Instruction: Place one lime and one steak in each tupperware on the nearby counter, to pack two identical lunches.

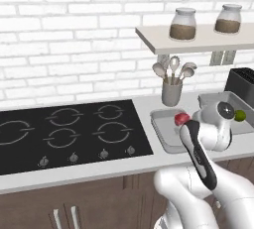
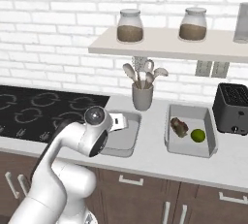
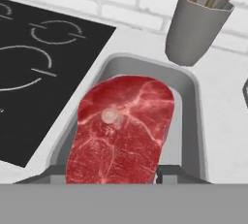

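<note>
Left base view: The arm rises from the lower right of the frame and hides most of the centre right. The red steak [image 1: 181, 119] shows at the wrist, above the near tupperware [image 1: 161, 126], which sits on the tabletop [image 1: 99, 171] just right of the black cooktop [image 1: 69, 134]. A lime [image 1: 240, 115] shows at the right edge, beside the arm, in the far tupperware [image 1: 213, 97]. A grey utensil cup [image 1: 171, 92] stands behind the near tupperware. 2 jars sit on the wall shelf [image 1: 154, 39] at upper right.

Right base view: The arm's elbow covers the left part of the near tupperware [image 2: 127, 143]. The far tupperware [image 2: 190, 148], at centre right, holds a dark brown steak [image 2: 178, 126] and a lime [image 2: 197, 135], just beside each other. A black toaster [image 2: 232, 107] stands close to its right rim. Bare tabletop separates the 2 trays.

Hand view: The end effector [image 3: 112, 175] is closed on the red steak [image 3: 121, 128], which hangs over the near tupperware [image 3: 186, 85]. The tray's upper rim lies near the utensil cup [image 3: 193, 26]; the cooktop [image 3: 38, 63] borders its left side.
</note>
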You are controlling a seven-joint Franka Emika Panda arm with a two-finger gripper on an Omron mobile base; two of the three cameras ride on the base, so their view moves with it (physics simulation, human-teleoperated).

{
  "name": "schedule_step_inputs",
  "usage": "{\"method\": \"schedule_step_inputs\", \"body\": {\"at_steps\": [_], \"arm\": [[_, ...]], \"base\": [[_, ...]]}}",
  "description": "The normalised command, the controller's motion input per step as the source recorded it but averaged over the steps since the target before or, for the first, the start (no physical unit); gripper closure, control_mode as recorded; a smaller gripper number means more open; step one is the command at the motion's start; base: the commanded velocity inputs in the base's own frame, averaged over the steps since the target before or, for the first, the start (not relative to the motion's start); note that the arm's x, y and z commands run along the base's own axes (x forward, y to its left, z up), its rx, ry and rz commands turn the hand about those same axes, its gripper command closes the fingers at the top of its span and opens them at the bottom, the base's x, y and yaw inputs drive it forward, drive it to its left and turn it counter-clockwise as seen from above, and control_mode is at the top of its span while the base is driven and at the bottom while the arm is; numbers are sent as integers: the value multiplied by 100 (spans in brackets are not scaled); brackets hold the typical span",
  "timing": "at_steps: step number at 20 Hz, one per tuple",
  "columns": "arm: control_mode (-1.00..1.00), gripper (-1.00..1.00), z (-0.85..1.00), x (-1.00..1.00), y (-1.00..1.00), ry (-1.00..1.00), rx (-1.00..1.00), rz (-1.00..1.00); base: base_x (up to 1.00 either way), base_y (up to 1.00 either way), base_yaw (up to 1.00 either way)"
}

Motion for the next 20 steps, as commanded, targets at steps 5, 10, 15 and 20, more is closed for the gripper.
{"method": "schedule_step_inputs", "body": {"at_steps": [5,10,15,20], "arm": [[-100,100,-7,12,0,3,0,9],[-100,100,-45,30,0,7,0,11],[-100,100,-38,35,1,1,0,12],[-100,-100,-30,36,0,0,0,13]], "base": [[0,0,0],[0,0,0],[0,0,0],[0,0,0]]}}
